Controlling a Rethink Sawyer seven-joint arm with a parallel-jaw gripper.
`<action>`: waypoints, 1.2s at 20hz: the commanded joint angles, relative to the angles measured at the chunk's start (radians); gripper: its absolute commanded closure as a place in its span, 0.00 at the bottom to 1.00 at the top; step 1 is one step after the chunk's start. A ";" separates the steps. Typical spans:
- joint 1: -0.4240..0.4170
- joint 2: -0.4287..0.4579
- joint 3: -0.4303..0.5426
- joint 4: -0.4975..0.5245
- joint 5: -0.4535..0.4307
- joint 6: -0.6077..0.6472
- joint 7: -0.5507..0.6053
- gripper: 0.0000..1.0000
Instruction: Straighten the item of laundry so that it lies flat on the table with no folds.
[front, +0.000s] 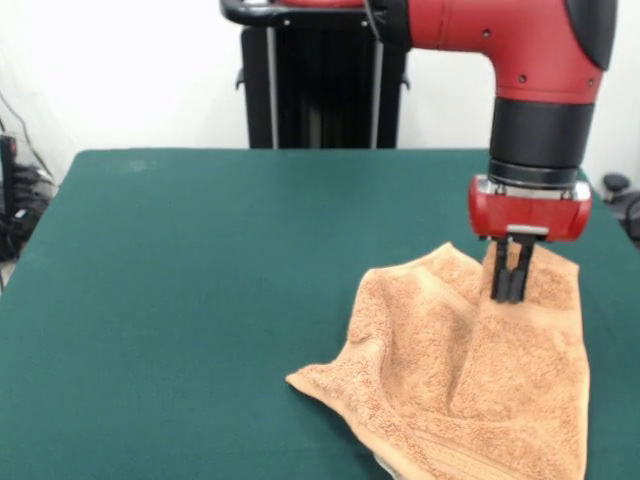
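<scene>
Orange-tan terry cloth towel (460, 375), small and roughly square, lies on the right half of the dark green felt-like surface (200, 300), toward the near edge. At its left, a pointed corner juts out onto the green, flat against the surface, and from there the near edge runs off the bottom of the front view. Moving right, the cloth climbs into soft ridges and creases that converge upward, so the towel is rumpled rather than flat; a woven border band shows along the upper left edge and another near the bottom. Further right, at the peak of the bunched cloth, the two black fingers (509, 272) of the red gripper press close together with almost no gap, pinching a raised fold of the towel at its far edge. Above them sit the red gripper housing and the black and red arm (540, 70), coming down from the top right. The towel's right border drops straight down just beside the right edge of the view.
</scene>
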 joint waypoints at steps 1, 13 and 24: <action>0.003 0.069 0.036 0.067 0.064 -0.019 0.257 1.00; 0.043 0.138 0.038 0.021 0.139 -0.051 0.278 1.00; 0.085 0.196 -0.010 -0.002 0.151 -0.056 0.231 1.00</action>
